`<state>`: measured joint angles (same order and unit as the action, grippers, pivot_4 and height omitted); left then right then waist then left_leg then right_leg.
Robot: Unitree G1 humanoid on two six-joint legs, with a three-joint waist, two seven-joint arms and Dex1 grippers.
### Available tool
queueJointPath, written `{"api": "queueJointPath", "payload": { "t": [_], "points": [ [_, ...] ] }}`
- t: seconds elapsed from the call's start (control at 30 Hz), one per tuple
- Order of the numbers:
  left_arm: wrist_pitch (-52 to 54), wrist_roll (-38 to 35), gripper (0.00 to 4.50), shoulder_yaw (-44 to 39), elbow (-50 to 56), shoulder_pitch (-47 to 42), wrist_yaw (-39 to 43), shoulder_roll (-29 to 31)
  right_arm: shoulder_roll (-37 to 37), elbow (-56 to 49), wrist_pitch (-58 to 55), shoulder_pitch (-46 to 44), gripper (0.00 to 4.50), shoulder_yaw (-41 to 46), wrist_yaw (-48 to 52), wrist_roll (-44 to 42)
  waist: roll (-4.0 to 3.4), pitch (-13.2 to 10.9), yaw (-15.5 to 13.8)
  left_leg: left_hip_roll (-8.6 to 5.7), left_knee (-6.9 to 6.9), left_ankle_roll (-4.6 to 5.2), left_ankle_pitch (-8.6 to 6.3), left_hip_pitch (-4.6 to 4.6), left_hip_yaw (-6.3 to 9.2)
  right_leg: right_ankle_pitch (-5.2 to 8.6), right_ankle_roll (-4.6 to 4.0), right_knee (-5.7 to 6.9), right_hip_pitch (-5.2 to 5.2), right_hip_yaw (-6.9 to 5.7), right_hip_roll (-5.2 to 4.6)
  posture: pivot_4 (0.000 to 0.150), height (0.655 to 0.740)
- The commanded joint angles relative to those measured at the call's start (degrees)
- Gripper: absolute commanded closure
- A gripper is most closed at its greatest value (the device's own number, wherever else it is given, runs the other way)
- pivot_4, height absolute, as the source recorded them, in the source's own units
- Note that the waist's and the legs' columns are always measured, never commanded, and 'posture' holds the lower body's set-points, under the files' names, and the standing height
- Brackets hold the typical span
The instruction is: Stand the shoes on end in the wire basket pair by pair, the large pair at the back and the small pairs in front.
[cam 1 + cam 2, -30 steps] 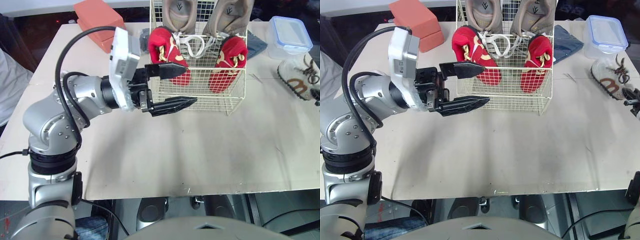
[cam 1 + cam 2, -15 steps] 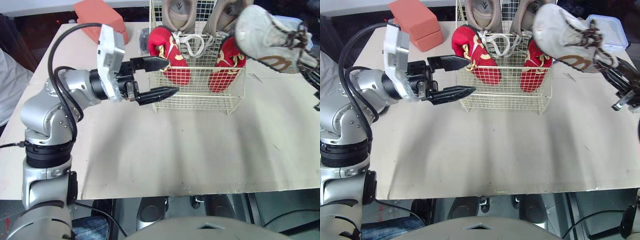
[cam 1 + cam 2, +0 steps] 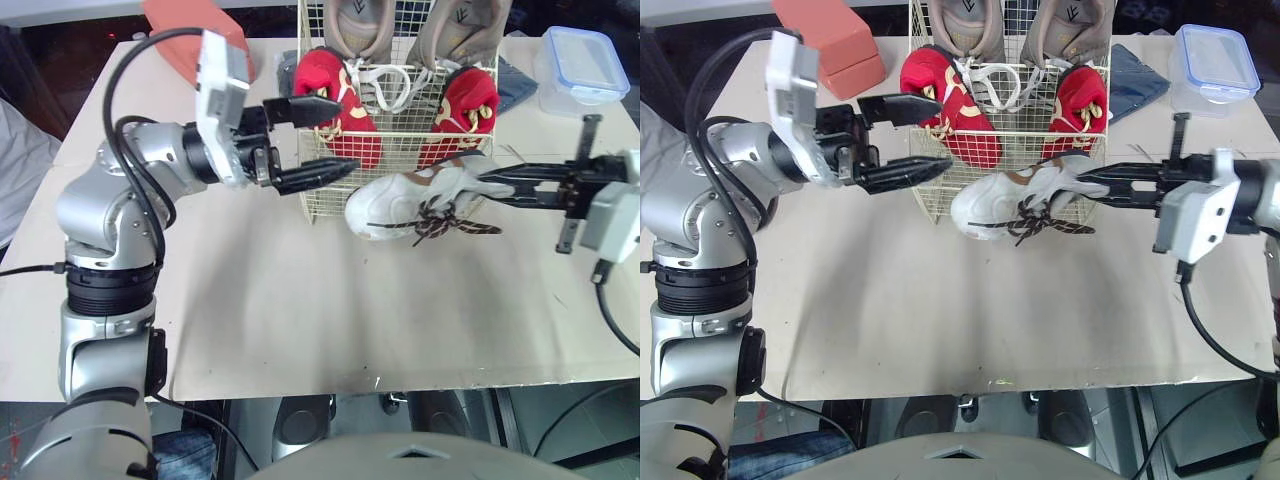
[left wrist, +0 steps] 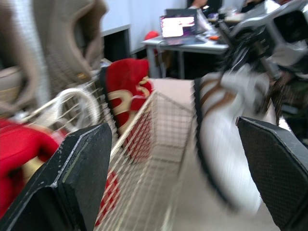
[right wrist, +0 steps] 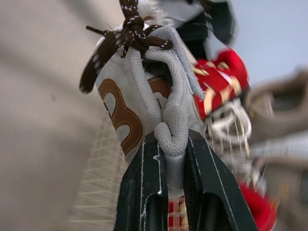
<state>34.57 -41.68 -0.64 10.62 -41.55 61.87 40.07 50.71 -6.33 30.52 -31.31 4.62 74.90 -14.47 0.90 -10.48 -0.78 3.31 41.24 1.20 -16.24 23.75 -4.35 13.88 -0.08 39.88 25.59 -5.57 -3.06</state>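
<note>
- White shoe (image 3: 410, 197) hangs on its side just before the wire basket (image 3: 322, 196), which stands at the desk's (image 3: 300, 310) far edge (laces (image 3: 440, 222) dangling).
- We see the right gripper (image 3: 488, 183) pinching its heel.
- Left gripper (image 3: 348, 133) is spread wide, astride the basket's front-left corner.

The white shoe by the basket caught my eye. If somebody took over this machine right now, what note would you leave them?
Right tool: shut on the heel loop of the white shoe, which it holds on its side just in front of the wire basket, not in it.
Left tool: open and holding nothing, at the basket's front left corner.
Done: the tan pair stands on end at the back, and the red pair stands in front of it.
Left: stand the white shoe on end in the front of the basket.
</note>
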Motion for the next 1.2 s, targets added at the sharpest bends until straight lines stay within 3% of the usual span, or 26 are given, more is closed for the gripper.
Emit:
{"api": "queueJointPath", "payload": {
  "t": [0.03, 0.2, 0.47, 0.57, 0.7, 0.8, 0.83, 0.87, 1.0, 1.07, 1.2],
  "points": [
    [-0.5, 2.7, 0.00, 3.6, 0.6, -2.2, 3.8, 0.8, -1.0, 3.6, 8.0, -5.6, 4.46, -3.4, 0.4, 2.7, 0.03, 0.0, 0.0, 0.00, 0.01, 0.00, 0.00, 0.00, 0.00, 0.00, 0.00, 0.00, 0.00, -0.01, 0.01, 0.150, 0.6860],
    [-3.7, 9.5, 0.00, 9.8, -1.4, -3.0, 7.8, 1.3, -2.9, 7.1, 14.2, -12.0, 4.46, -6.5, -1.2, 3.7, 0.03, 0.0, 0.0, -0.02, 0.03, -0.01, 0.01, 0.05, -0.04, -0.12, -0.21, -0.02, 0.01, 0.02, -0.04, 0.150, 0.6860],
    [-4.8, 12.9, 0.00, 10.9, -5.5, -3.2, 8.8, -1.4, -2.4, 7.5, 20.9, -13.8, 4.46, -6.7, -4.7, 3.2, 0.05, 0.0, -0.1, -0.01, 0.07, 0.00, 0.01, 0.08, -0.02, -0.13, -0.23, 0.00, 0.02, -0.02, -0.06, 0.150, 0.6860],
    [-4.1, 10.8, 0.80, 9.6, -5.1, -2.8, 9.2, -3.0, -1.4, 7.0, 21.0, -13.0, 4.50, -6.9, -5.2, 2.9, 0.05, 0.0, -0.1, 0.00, 0.08, -0.01, 0.01, 0.07, -0.01, -0.14, -0.24, 0.03, 0.02, -0.01, -0.06, 0.150, 0.6860],
    [-3.2, 9.5, 2.75, 8.5, -4.4, -2.4, 9.4, -4.0, 0.0, 6.2, 19.2, -11.7, 4.50, -7.2, -6.0, 2.5, 0.05, 0.0, 0.0, 0.01, 0.09, -0.01, 0.01, 0.06, 0.00, -0.14, -0.24, 0.05, 0.02, -0.01, -0.06, 0.150, 0.6860],
    [-1.9, 7.5, 3.80, 6.5, -4.1, -1.8, 7.8, -6.1, 1.0, 4.8, 12.9, -9.5, 3.37, -6.5, -7.4, 1.5, 0.05, 0.0, 0.0, 0.04, 0.09, -0.01, 0.01, 0.05, -0.02, -0.14, -0.25, 0.06, 0.02, 0.00, -0.07, 0.150, 0.6860],
    [-1.5, 7.0, 3.97, 5.9, -3.9, -1.6, 7.2, -6.7, 1.5, 4.1, 10.3, -8.6, 2.87, -6.3, -7.8, 1.1, 0.05, 0.0, -0.1, 0.04, 0.10, -0.01, 0.01, 0.05, -0.02, -0.14, -0.25, 0.06, 0.02, 0.01, -0.07, 0.150, 0.6860],
    [-1.0, 6.5, 3.97, 5.3, -3.8, -1.4, 6.6, -7.3, 2.1, 3.4, 7.9, -7.4, 2.38, -5.9, -8.2, 0.3, 0.05, 0.0, -0.1, 0.07, 0.11, -0.01, 0.01, 0.05, -0.01, -0.14, -0.25, 0.07, 0.02, 0.00, -0.09, 0.150, 0.6860],
    [0.0, 5.1, 3.97, 2.9, -2.9, 1.0, 3.1, -10.0, 7.1, -5.4, -22.6, 5.6, 0.44, -0.4, -15.0, -12.5, 0.06, 0.0, -0.6, 0.08, 0.14, 0.00, 0.01, 0.09, 0.06, -0.15, -0.26, 0.07, -0.02, -0.06, -0.16, 0.150, 0.6860],
    [-0.2, 5.2, 3.97, 2.8, -2.0, 2.3, 1.7, -11.0, 8.0, -12.4, -36.2, 10.9, 0.00, 2.4, -21.4, -21.6, 0.08, 0.0, -0.6, 0.06, 0.13, 0.00, 0.01, 0.11, 0.08, -0.15, -0.26, 0.07, -0.02, -0.07, -0.23, 0.150, 0.6860],
    [-1.8, 6.1, 3.97, 2.8, -0.9, 4.4, -0.9, -13.6, 4.8, -24.7, -56.7, 16.3, 0.00, 6.1, -40.7, -44.3, 0.08, 0.0, -0.1, 0.06, 0.12, 0.00, 0.01, 0.05, 0.10, -0.15, -0.27, 0.14, -0.03, -0.08, -0.47, 0.150, 0.6860]
  ]
}}
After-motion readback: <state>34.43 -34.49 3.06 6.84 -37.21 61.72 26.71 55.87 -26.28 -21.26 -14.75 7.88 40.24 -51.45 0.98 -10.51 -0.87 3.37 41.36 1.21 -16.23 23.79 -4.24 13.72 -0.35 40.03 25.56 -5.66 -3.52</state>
